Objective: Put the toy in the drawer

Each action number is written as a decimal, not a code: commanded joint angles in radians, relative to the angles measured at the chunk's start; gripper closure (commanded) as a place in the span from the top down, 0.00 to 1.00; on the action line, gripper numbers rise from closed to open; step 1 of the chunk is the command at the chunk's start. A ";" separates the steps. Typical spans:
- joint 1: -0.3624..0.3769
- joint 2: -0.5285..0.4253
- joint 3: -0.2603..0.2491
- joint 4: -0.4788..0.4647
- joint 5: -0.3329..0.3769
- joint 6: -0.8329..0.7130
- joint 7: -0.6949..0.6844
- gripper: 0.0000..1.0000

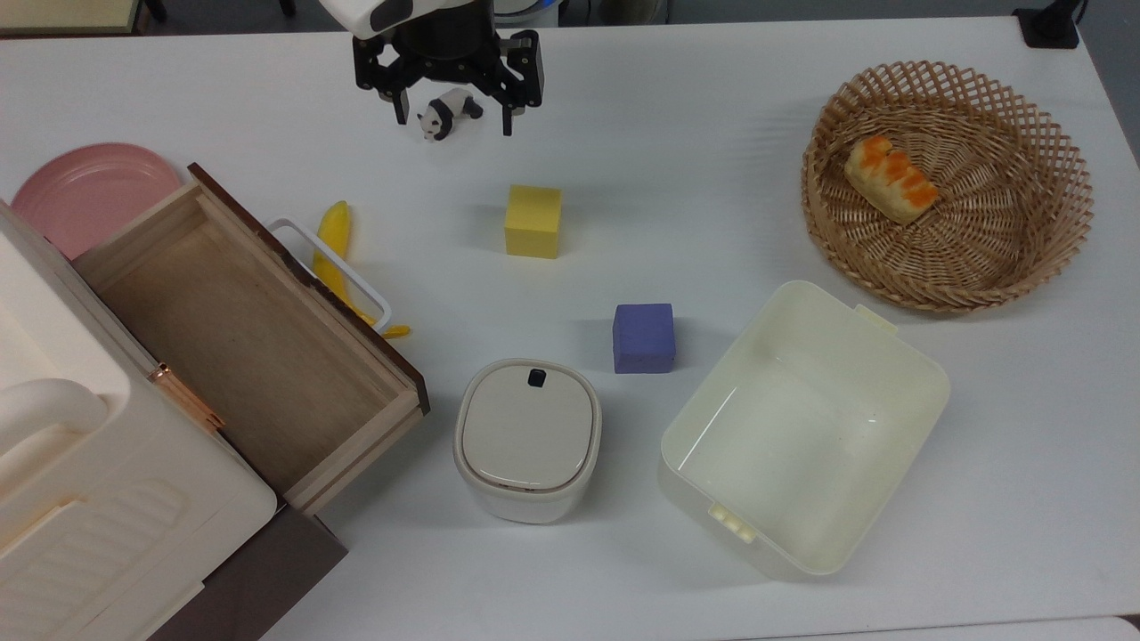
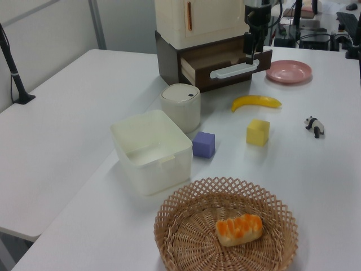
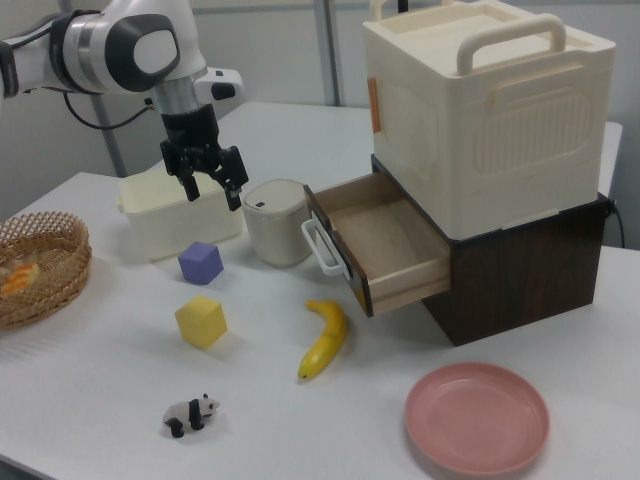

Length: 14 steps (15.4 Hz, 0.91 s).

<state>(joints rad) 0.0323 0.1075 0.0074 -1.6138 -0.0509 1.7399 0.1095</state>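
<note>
The Franka arm's gripper [image 1: 451, 109] hangs above the white table [image 1: 712, 133] with its two black fingers spread wide and nothing between them; in the right view it [image 3: 212, 183] floats high over the far part of the table, clear of every object. The panda toy [image 1: 448, 112] stands on its four legs on the bare tabletop at about twelve o'clock in the top view, appearing there between the open fingers, while the right view shows the toy [image 3: 190, 414] alone on the near edge of the table with the gripper well above it, not touching. The wooden drawer [image 1: 240, 343] is pulled out and open at the top view's nine o'clock, its light-wood bottom bare, its dark front and white handle [image 1: 334, 267] facing the table's middle; a cream cabinet [image 3: 480, 110] sits on top of the dark chest. A banana [image 1: 337, 254] lies just beside the handle, and a pink plate [image 1: 85, 191] rests at the drawer's ten o'clock. The yellow cube [image 1: 533, 221] sits near the centre, well apart from the toy, with the purple cube [image 1: 643, 337] at its five o'clock. A lidded cream canister [image 1: 527, 438] stands near the drawer's corner, and the cream plastic tub [image 1: 908, 374] lies at the purple cube's four o'clock. A wicker basket [image 1: 1051, 231] at two o'clock holds a piece of toy bread [image 1: 891, 178].
</note>
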 commanded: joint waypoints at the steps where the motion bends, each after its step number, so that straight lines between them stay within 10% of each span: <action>1: 0.020 0.023 0.005 0.002 -0.007 -0.002 0.021 1.00; 14: 0.038 0.009 -0.003 0.006 0.003 -0.051 0.065 1.00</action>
<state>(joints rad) 0.0549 0.1355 0.0131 -1.6135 -0.0511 1.7251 0.1472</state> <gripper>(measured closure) 0.000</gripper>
